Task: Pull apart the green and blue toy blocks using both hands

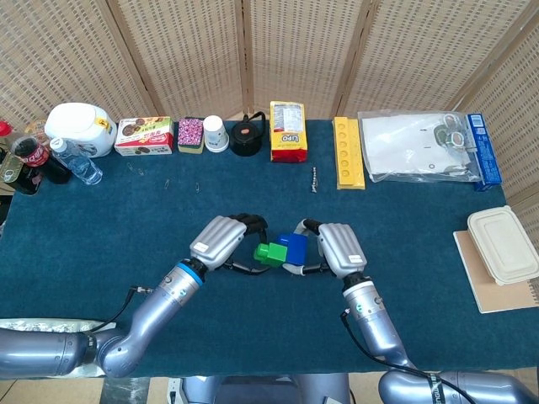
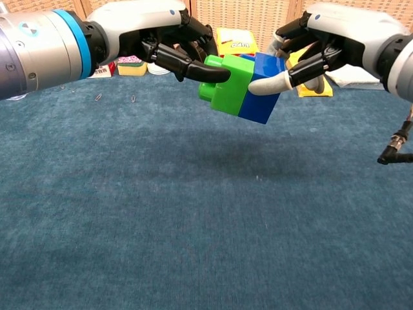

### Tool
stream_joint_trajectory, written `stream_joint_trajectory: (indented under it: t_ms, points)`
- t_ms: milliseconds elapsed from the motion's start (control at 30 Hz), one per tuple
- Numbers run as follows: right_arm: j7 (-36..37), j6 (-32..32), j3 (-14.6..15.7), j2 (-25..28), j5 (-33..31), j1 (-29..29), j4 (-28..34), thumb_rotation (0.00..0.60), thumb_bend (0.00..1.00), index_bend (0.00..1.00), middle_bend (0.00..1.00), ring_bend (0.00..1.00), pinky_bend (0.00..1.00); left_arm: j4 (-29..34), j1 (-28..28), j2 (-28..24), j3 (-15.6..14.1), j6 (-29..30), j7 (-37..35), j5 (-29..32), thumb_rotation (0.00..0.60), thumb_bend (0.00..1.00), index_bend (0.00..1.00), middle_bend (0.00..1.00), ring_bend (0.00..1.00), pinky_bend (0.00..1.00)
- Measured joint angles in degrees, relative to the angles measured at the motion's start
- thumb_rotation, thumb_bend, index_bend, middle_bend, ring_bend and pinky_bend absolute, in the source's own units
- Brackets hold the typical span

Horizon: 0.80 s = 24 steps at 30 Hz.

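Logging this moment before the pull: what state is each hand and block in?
green block: joined to blue, held off the table
blue block: joined to green, held off the table
left hand: grips green block
right hand: grips blue block

A folding screen (image 1: 278, 50) of woven panels with wooden frames stands behind the counter (image 1: 101, 219). The counter has a dark blue cloth. The light is even.
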<state>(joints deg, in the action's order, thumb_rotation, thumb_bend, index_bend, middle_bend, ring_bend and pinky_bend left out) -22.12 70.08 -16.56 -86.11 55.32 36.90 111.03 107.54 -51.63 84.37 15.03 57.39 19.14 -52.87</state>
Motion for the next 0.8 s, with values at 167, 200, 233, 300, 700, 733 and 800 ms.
stream_joint_trajectory:
  t_ms: [167, 200, 233, 300, 700, 733, 800]
  points:
    - [0.5, -0.2, -0.2, 0.0, -0.5, 0.2, 0.0, 0.529, 0.14, 0.61, 0.65, 0.75, 0.67, -0.7, -0.3, 1.8, 0.1, 1.4, 0.4, 0.2, 0.319, 0.23, 0.45, 0.32, 0.3, 0.4]
    - [0.6, -0.2, -0.2, 0.0, -0.6, 0.2, 0.0, 0.531, 0.15, 0.61, 0.65, 0.75, 0.67, -0.8, -0.4, 2.1, 0.2, 1.6, 0.4, 0.2, 0.325, 0.25, 0.45, 0.32, 0.3, 0.4]
    - [0.7, -0.3, -0.2, 0.0, -0.6, 0.2, 0.0, 0.53, 0.15, 0.61, 0.65, 0.75, 0.67, -0.9, -0.5, 2.4, 0.3, 1.7, 0.4, 0.2, 0.329, 0.26, 0.45, 0.32, 0.3, 0.4]
    - [1.0, -0.4, -0.3, 0.1, -0.9, 0.3, 0.0, 0.53, 0.15, 0.61, 0.65, 0.75, 0.67, -1.2, -0.6, 3.1, 0.5, 2.0, 0.1, 0.3, 0.343, 0.28, 0.45, 0.32, 0.3, 0.4]
    - [4.0, -1.5, -0.5, 1.9, -1.6, -0.2, 1.3, 0.529, 0.15, 0.61, 0.65, 0.75, 0.67, -1.4, -0.9, 3.0, 1.2, 0.4, -2.5, 0.8, 0.375, 0.33, 0.45, 0.32, 0.3, 0.4]
    - [4.4, -1.8, -0.5, 2.1, -1.7, -0.3, 1.4, 0.53, 0.15, 0.61, 0.65, 0.75, 0.67, -1.4, -1.0, 2.8, 1.2, 0.0, -2.8, 0.9, 0.373, 0.33, 0.45, 0.32, 0.3, 0.4]
    - [5.1, -2.2, -0.5, 2.5, -1.7, -0.3, 1.8, 0.529, 0.16, 0.61, 0.65, 0.75, 0.68, -1.4, -1.2, 2.5, 1.4, -0.6, -3.3, 1.1, 0.373, 0.33, 0.45, 0.32, 0.3, 0.4]
